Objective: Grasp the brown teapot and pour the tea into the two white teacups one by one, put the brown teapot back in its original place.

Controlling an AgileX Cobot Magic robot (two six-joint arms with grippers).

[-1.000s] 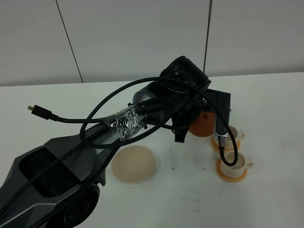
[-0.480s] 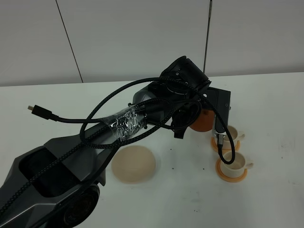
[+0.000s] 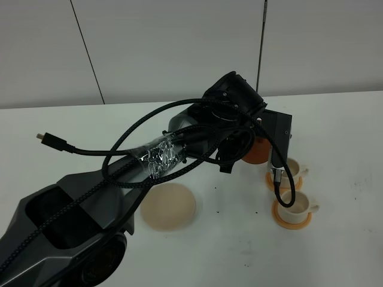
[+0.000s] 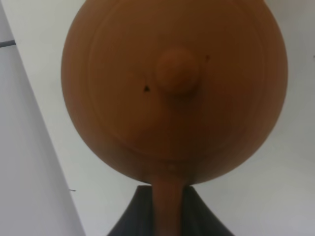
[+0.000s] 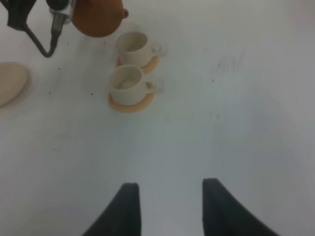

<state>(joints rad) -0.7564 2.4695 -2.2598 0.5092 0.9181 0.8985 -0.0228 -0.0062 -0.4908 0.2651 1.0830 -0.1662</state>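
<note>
Brown teapot [image 3: 258, 153] sits in the grip of the left gripper [image 4: 168, 197], well off its beige trivet [image 3: 168, 206]
- teapot right of the trivet, just far-left of the far white teacup [image 3: 293, 169]; mostly hidden behind the arm's wrist in the high view
- knobbed lid on, seen from above in the left wrist view; spout toward the far teacup in the right wrist view
- left gripper fingers [image 4: 203, 219] pinched narrow on the loop handle, one either side
- near white teacup [image 3: 294, 203] just nearer than the far one; each on its own orange coaster [image 3: 292, 223]
- what the cups contain: cannot tell
- right gripper [image 5: 170, 196] spread wide, holding nothing, over bare white table [image 3: 347, 149], near and right of the cups, well apart from them
- black braided cable [image 3: 78, 148] loops along the left arm
</note>
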